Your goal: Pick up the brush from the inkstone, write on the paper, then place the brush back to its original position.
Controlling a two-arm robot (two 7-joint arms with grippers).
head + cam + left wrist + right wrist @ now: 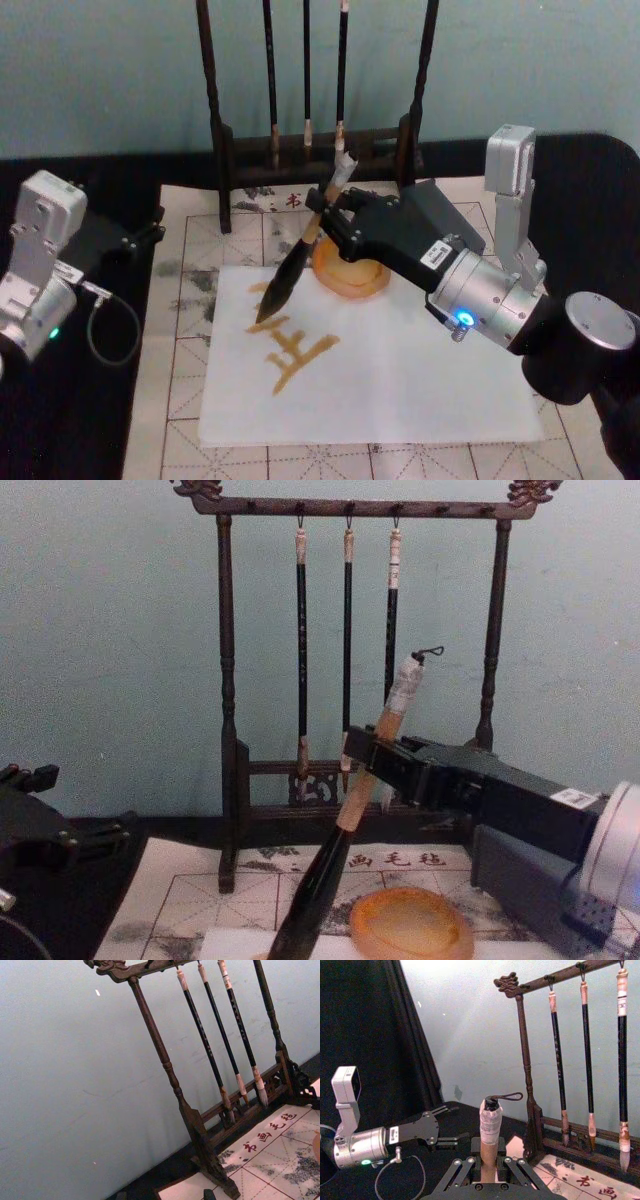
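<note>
Head view, left to right: the left gripper point(158, 225) hovers over the dark table beside the gridded mat point(185, 300), fingers spread and holding nothing. The brush point(290, 265) leans with its dark tip low over the upper left part of the paper point(420, 380), beside yellow-brown strokes point(300, 358). Contact between tip and sheet cannot be judged. Just right of the tip, the inkstone point(352, 282) sits at the paper's far edge. The right gripper point(322, 215) reaches in from the right, clamped on the tan handle.

Chest view: seen from the side, the brush point(345, 810) slants away from the inkstone point(410, 925), its wrapped cap and cord loop uppermost, in front of the wooden rack point(225, 680).

Right wrist view: looking along the handle point(490, 1125), both fingers point(464, 1164) press its sides. The left gripper point(454, 1122) lies farther off.

Left wrist view: three thin brushes point(220, 1055) hang on the rack, with red characters point(272, 1132) on the mat below.
</note>
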